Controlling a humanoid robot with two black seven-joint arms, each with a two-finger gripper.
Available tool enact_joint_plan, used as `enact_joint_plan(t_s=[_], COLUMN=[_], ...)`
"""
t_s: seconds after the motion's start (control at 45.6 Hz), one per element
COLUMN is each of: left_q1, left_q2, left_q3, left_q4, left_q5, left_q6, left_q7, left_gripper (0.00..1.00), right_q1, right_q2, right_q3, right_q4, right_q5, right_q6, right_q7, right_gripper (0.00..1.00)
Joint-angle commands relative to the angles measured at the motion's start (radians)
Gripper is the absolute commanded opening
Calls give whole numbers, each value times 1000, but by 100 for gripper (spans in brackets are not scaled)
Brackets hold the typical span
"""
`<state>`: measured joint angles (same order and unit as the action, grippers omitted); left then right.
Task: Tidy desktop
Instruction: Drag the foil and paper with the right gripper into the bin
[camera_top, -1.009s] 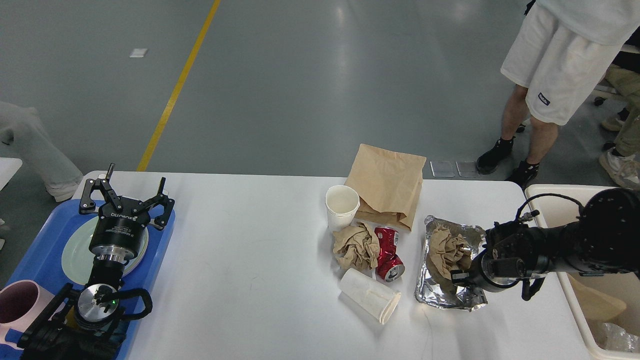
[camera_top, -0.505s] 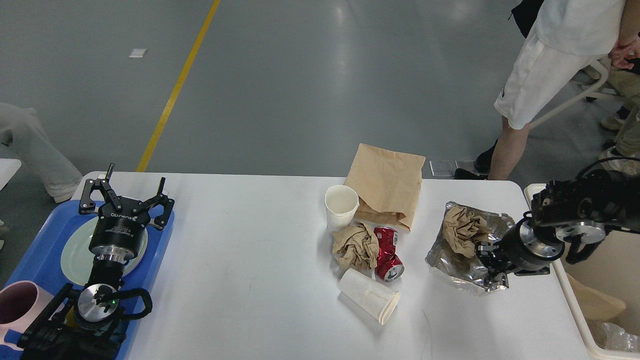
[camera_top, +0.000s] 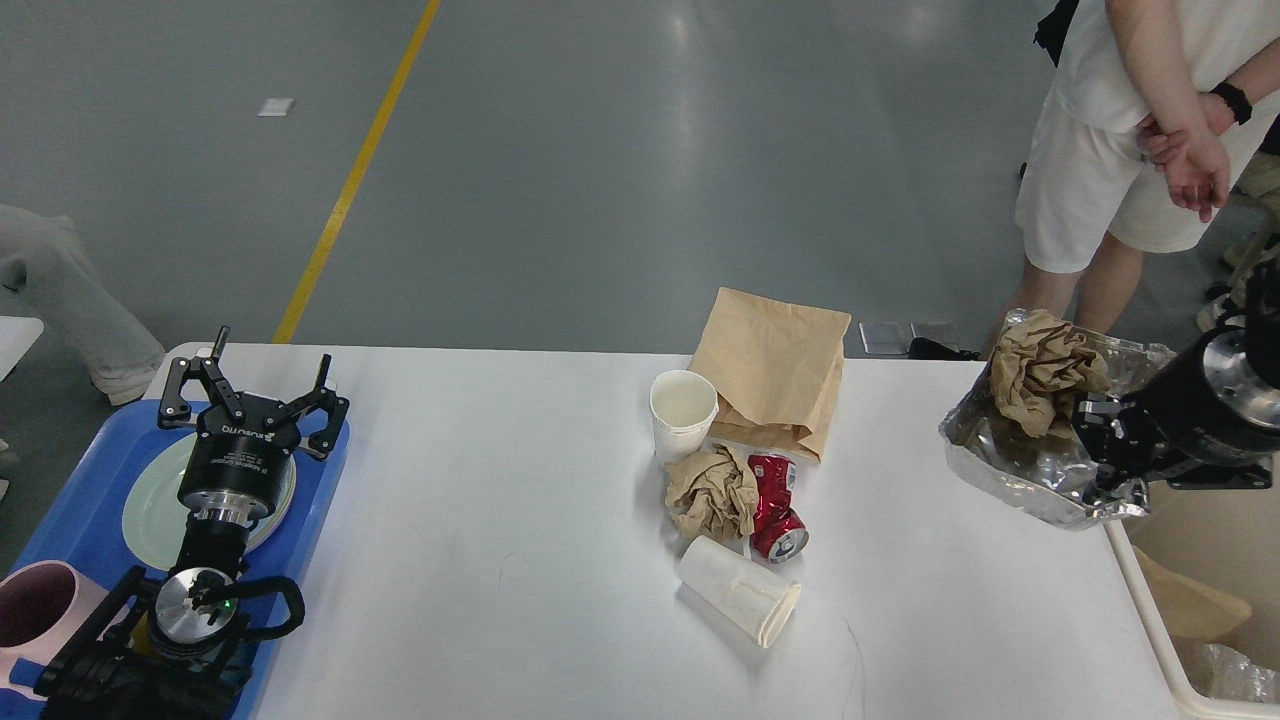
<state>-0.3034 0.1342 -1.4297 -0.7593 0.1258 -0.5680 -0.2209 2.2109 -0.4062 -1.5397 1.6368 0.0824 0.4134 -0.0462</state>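
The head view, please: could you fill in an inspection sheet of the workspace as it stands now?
Surface: white desktop, faint scuffs, mostly bare on its left half.
Job's things: foil tray with a crumpled brown paper in it, lifted at the table's right edge.
Clutter: upright paper cup, tipped paper cup, crushed red can, brown paper wad, brown paper bag.
Grippers: left gripper open above the plate on the blue tray; right gripper shut on the foil tray.
Cables: nothing seen loose.
Surroundings: cream bin at right, pink mug, person standing nearby.
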Motion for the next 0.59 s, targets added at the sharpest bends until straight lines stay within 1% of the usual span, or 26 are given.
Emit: enact_joint_plan(t_s=[0.0,0.088,0.219,0.373,0.57], left_q1=[1,1,1,1,1], left_q2=[-1,-1,-1,1,-1], left_q3=[0,0,0,0,0], left_q4=[0,0,0,0,0], left_q5=[0,0,0,0,0], left_q6=[0,0,0,0,0], left_q7=[0,0,0,0,0], left_gripper=[97,97,97,97,97], right_q1=[-13,-69,-204,-404,-715], right_q2=[-54,-120,-197,-249,-313], right_q3=[-28,-28,-28,1,167], right_q4=[-12,-57,-202,-448,-758], right_q5=[0,-3,-15,-20,-20], right_q6=[-28,-67,-76,-64,-62], right_q7=[2,-3,-6,-8,-9], right_gripper=[0,0,0,0,0])
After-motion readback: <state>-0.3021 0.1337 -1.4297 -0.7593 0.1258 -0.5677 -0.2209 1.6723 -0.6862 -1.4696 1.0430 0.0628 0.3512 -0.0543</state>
